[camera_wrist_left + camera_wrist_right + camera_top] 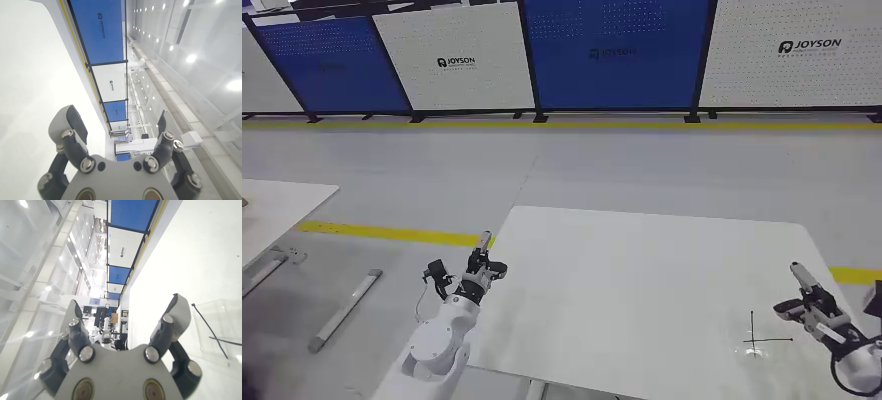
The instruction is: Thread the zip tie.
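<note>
Left gripper [121,117] and right gripper [125,303] gape empty; the light, springy zip tie [752,325], lower right, likely needs a mid-strap pinch.

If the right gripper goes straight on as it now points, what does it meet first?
Nothing, it seems: the right gripper points out along the table; the zip ties lie beside it, not ahead.

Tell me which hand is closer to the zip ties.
Right. The right hand is just beside the zip ties, near the right edge of the table; the left hand is far across it, at the left edge.
</note>
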{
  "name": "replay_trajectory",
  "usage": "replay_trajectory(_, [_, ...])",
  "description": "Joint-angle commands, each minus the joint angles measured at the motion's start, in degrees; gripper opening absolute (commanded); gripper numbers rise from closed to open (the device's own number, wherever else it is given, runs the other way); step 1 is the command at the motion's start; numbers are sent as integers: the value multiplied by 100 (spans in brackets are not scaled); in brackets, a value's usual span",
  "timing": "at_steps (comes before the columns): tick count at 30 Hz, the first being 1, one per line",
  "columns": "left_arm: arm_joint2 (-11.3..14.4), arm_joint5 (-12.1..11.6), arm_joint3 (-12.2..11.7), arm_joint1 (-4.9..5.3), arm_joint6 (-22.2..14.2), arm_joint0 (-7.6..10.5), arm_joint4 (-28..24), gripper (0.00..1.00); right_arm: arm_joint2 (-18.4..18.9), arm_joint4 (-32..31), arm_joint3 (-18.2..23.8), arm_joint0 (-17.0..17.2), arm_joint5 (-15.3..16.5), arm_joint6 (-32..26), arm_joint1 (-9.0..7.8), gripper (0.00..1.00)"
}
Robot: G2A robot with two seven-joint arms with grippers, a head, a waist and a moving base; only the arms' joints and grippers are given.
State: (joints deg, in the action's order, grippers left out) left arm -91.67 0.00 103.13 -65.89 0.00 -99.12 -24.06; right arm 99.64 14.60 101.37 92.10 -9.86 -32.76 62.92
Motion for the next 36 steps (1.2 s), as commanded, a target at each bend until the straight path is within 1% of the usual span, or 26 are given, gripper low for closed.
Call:
replay_trajectory(1, [0, 0, 0, 0, 0, 0, 0, 100, -2, 0, 7, 10, 10, 14, 1, 100])
replay_trajectory(10, [0, 0, 0, 0, 0, 0, 0, 100, -2, 0, 7, 10, 10, 14, 1, 100])
replay_trajectory(11, [0, 0, 0, 0, 0, 0, 0, 100, -78, 22, 42, 0, 31, -345, -11, 100])
replay_trajectory(12, [0, 0, 0, 0, 0, 0, 0, 100, -68, -4, -33, -82, 86, -952, -51, 100])
replay_trajectory(14, [0, 0, 0, 0, 0, 0, 0, 100, 176, -91, -473, -414, 164, -1972, -155, 100])
replay_trajectory(17, [0, 0, 0, 0, 0, 0, 0, 100, 250, -321, -859, -759, 195, -2713, -250, 100])
replay_trajectory(21, [0, 0, 0, 0, 0, 0, 0, 100, 248, -605, -1296, -1136, 204, -3571, -364, 100])
replay_trajectory(24, [0, 0, 0, 0, 0, 0, 0, 100, 194, -747, -1666, -1403, 175, -4081, -435, 100])
replay_trajectory(25, [0, 0, 0, 0, 0, 0, 0, 100, 196, -737, -1733, -1443, 173, -4080, -442, 100])
replay_trajectory(36, [0, 0, 0, 0, 0, 0, 0, 100, 196, -737, -1733, -1443, 173, -4080, -442, 100])
